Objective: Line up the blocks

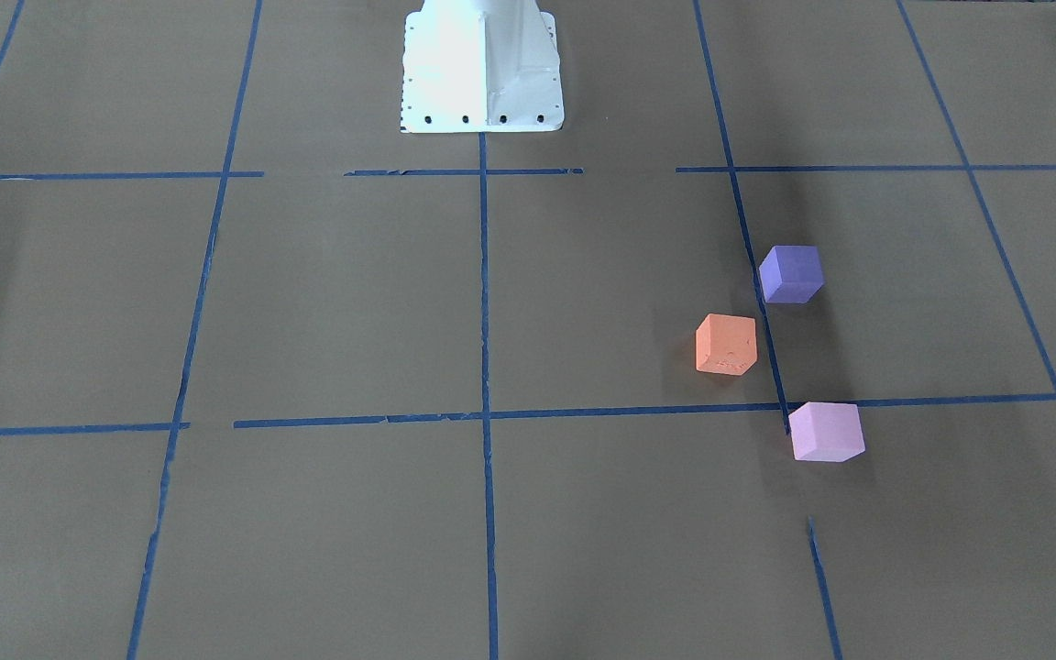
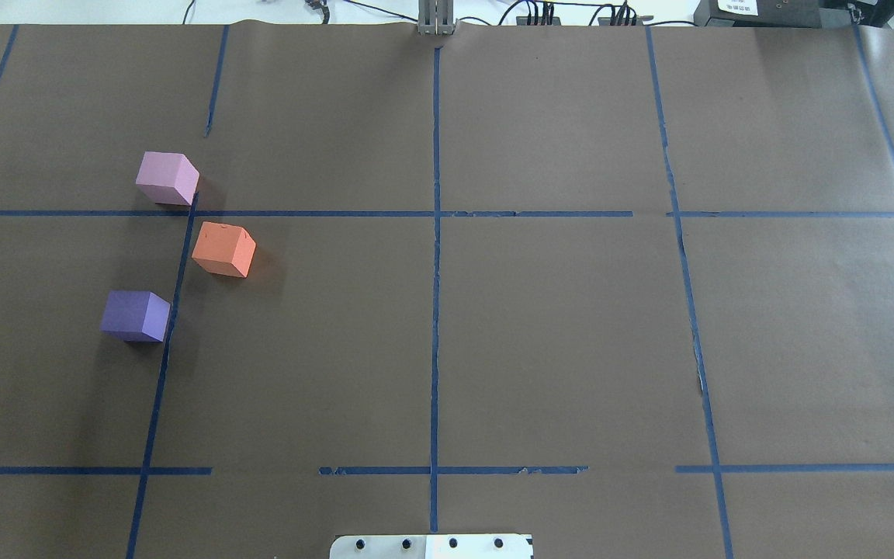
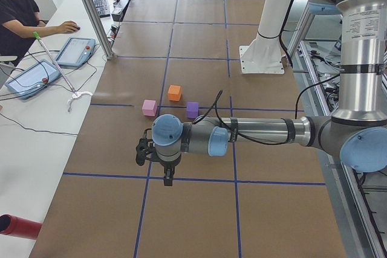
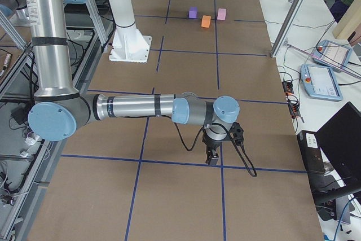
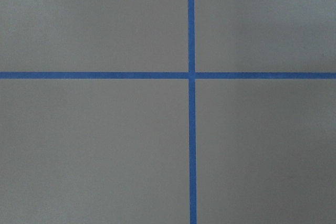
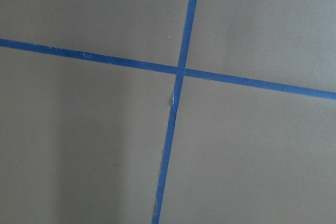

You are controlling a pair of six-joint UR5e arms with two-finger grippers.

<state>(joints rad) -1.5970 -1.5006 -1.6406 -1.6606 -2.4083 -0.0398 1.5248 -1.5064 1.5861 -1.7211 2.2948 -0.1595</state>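
Observation:
Three cubes sit apart on the brown paper on the robot's left side: a violet-blue block [image 1: 791, 273], an orange block [image 1: 726, 344] and a light pink block [image 1: 825, 431]. In the overhead view they form a bent row: pink [image 2: 167, 178] farthest, orange [image 2: 223, 249] offset right, violet-blue [image 2: 135, 315] nearest. My left gripper [image 3: 167, 179] shows only in the exterior left view, pointing down, well short of the blocks [image 3: 175, 92]; I cannot tell if it is open. My right gripper [image 4: 212, 159] shows only in the exterior right view, far from the blocks [image 4: 206, 21]; I cannot tell its state.
Blue tape lines [image 2: 435, 233] grid the paper. The white robot base [image 1: 482, 69] stands at the table's robot side. Both wrist views show only a tape crossing [image 5: 191, 75]. A side table with teach pendants [image 3: 72, 51], a metal post [image 3: 91, 10] and an operator [image 3: 18, 10] lie beyond.

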